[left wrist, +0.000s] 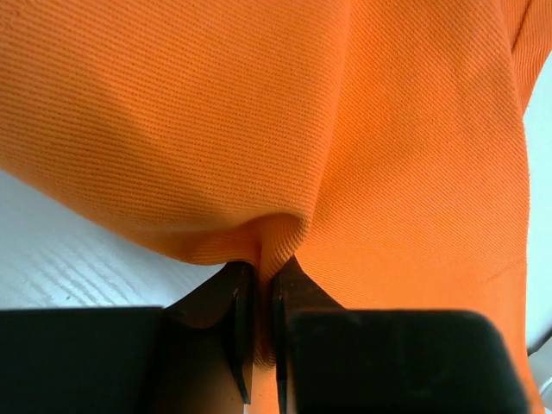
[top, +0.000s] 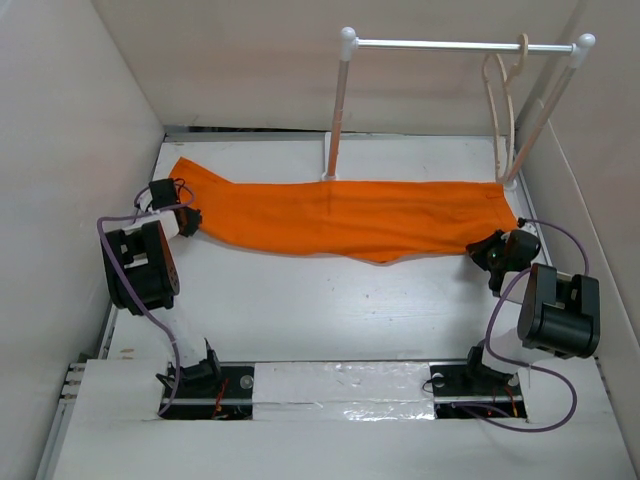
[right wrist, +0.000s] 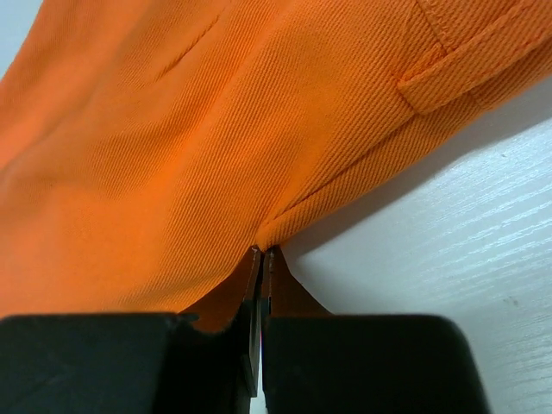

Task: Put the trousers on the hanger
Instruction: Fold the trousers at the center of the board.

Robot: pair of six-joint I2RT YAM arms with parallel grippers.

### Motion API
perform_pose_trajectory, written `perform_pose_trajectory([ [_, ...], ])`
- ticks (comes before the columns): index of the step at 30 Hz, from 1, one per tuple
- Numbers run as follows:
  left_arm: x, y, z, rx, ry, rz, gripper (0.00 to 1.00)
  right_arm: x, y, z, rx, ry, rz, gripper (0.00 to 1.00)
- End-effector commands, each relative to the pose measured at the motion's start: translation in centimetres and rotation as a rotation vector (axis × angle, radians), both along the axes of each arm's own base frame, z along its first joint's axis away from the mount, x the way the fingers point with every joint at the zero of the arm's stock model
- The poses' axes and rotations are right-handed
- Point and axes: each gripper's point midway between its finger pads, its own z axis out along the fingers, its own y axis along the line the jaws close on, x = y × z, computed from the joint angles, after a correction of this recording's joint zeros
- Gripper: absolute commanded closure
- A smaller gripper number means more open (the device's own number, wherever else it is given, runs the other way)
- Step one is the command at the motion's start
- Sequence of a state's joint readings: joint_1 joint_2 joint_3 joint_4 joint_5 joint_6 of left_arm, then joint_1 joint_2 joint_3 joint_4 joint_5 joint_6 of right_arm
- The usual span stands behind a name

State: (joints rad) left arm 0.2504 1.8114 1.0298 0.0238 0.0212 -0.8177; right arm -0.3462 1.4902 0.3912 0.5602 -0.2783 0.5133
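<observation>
Trousers [top: 340, 215], orange twill: soft, light, limp; likely to sag between holds. Flat on white table [top: 300, 310], long axis left–right, waist toward hanger [top: 503, 110] on rack rod [top: 450, 44], hems left. Left gripper [left wrist: 259, 280] clamped on hem-end fold; right gripper [right wrist: 261, 259] clamped on waist edge: sound holds, both ends.

In both wrist views the trousers [left wrist: 362, 129] run past the frame at 12 o'clock. The pinched fold disappears between the left gripper's [left wrist: 263, 267] fingers. From above, the hanger's [top: 503, 100] lower end, at 6 o'clock, blurs against the rack's [top: 545, 110] post.
</observation>
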Motion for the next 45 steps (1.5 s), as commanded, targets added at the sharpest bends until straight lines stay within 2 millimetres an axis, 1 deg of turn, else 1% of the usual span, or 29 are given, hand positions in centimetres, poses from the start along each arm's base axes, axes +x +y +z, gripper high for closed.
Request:
perform_pose_trajectory([
  [1, 0.4, 0.2, 0.2, 0.029, 0.028, -0.028, 1.00, 0.7, -0.2, 1.9, -0.033, -0.096, 0.002, 1.00],
  [2, 0.2, 1.0, 0.6, 0.078, 0.051, -0.024, 1.00, 0.5, 0.2, 2.3, -0.039, -0.111, 0.009, 1.00],
  [4, -0.6, 2.8, 1.1, 0.170, 0.097, 0.017, 1.00, -0.8, 0.6, 1.4, -0.047, -0.095, 0.016, 1.00],
  [5, -1.6, 3.7, 1.2, 0.195, 0.136, 0.037, 1.00, -1.3, 0.7, 1.1, -0.052, -0.089, 0.020, 1.00],
  [6, -2.9, 5.6, 1.8, 0.243, 0.154, 0.086, 1.00, -1.7, 0.4, 1.5, -0.059, -0.106, 0.017, 1.00],
  [8, -5.0, 7.1, 2.1, 0.276, 0.183, 0.141, 1.00, -3.3, 1.2, 1.1, -0.046, -0.107, 0.038, 1.00],
  [9, -6.5, 7.9, 2.7, 0.312, 0.193, 0.183, 1.00, -3.6, 1.3, 2.3, -0.063, -0.148, 0.049, 1.00],
  [10, -7.3, 8.4, 3.0, 0.326, 0.200, 0.204, 1.00, -4.6, 1.8, 1.6, -0.054, -0.119, 0.059, 1.00],
  [12, -8.8, 9.0, 4.1, 0.353, 0.210, 0.236, 1.00, -5.4, 2.2, 2.0, -0.074, -0.119, 0.088, 1.00],
  [18, -13.1, 9.8, 6.9, 0.423, 0.242, 0.299, 1.00, -9.5, 1.5, 3.9, -0.175, -0.123, 0.083, 0.98],
  [19, -13.5, 9.6, 7.2, 0.426, 0.235, 0.302, 1.00, -10.6, 1.7, 3.2, -0.162, -0.081, 0.078, 0.92],
  [20, -14.0, 9.8, 7.5, 0.426, 0.229, 0.310, 1.00, -11.0, 1.5, 4.7, -0.207, -0.138, 0.066, 0.82],
  [21, -13.7, 9.4, 8.2, 0.426, 0.187, 0.277, 1.00, -11.8, 1.3, 4.3, -0.206, -0.115, 0.044, 0.53],
  [23, -13.6, 8.6, 8.6, 0.400, 0.165, 0.244, 0.90, -12.3, 0.7, 5.6, -0.261, -0.155, -0.005, 0.20],
  [24, -12.9, 7.9, 9.6, 0.378, 0.115, 0.202, 0.84, -12.5, 0.2, 5.8, -0.271, -0.154, -0.036, 0.00],
  [25, -12.5, 7.5, 10.0, 0.373, 0.087, 0.173, 0.68, -12.5, 0.3, 5.8, -0.267, -0.160, -0.039, 0.00],
  [28, -11.5, 5.6, 12.5, 0.374, -0.028, 0.093, 0.47, -12.3, -0.1, 5.3, -0.240, -0.133, -0.067, 0.00],
  [31, -10.6, 3.3, 14.8, 0.362, -0.134, 0.030, 0.46, -11.7, -0.6, 4.0, -0.202, -0.082, -0.074, 0.00],
  [33, -9.7, 0.9, 16.5, 0.330, -0.233, -0.049, 0.55, -11.1, -0.9, 3.6, -0.175, -0.077, -0.082, 0.00],
  [35, -8.3, -2.6, 18.4, 0.324, -0.348, -0.160, 0.70, -10.3, -1.4, 3.0, -0.150, -0.057, -0.082, 0.00],
  [37, -8.2, -5.6, 20.0, 0.315, -0.429, -0.242, 0.86, -9.3, -1.6, 3.2, -0.136, -0.072, -0.072, 0.00],
  [38, -8.0, -8.2, 20.6, 0.302, -0.466, -0.306, 0.93, -9.2, -1.4, 1.9, -0.099, -0.032, -0.067, 0.01],
  [39, -8.2, -9.2, 21.0, 0.294, -0.485, -0.326, 0.99, -8.9, -1.4, 1.7, -0.080, -0.028, -0.065, 0.06],
  [40, -8.3, -10.3, 21.1, 0.280, -0.497, -0.354, 1.00, -8.2, -1.7, 2.0, -0.086, -0.055, -0.064, 0.11],
  [41, -8.3, -11.3, 21.4, 0.257, -0.519, -0.370, 1.00, -8.1, -1.6, 0.8, -0.054, -0.022, -0.058, 0.18],
  [42, -8.7, -12.7, 21.1, 0.226, -0.528, -0.414, 1.00, -7.7, -1.2, 0.7, -0.034, -0.031, -0.039, 0.37],
  [43, -9.0, -13.3, 20.9, 0.206, -0.538, -0.430, 1.00, -7.1, -1.5, 1.1, -0.045, -0.056, -0.034, 0.48],
  [44, -9.2, -13.8, 19.9, 0.180, -0.538, -0.432, 1.00, -7.0, -1.7, 0.5, -0.038, -0.050, -0.031, 0.82],
  [45, -9.9, -14.6, 19.8, 0.146, -0.558, -0.459, 1.00, -6.8, -1.5, 0.8, -0.046, -0.071, -0.008, 0.95],
])
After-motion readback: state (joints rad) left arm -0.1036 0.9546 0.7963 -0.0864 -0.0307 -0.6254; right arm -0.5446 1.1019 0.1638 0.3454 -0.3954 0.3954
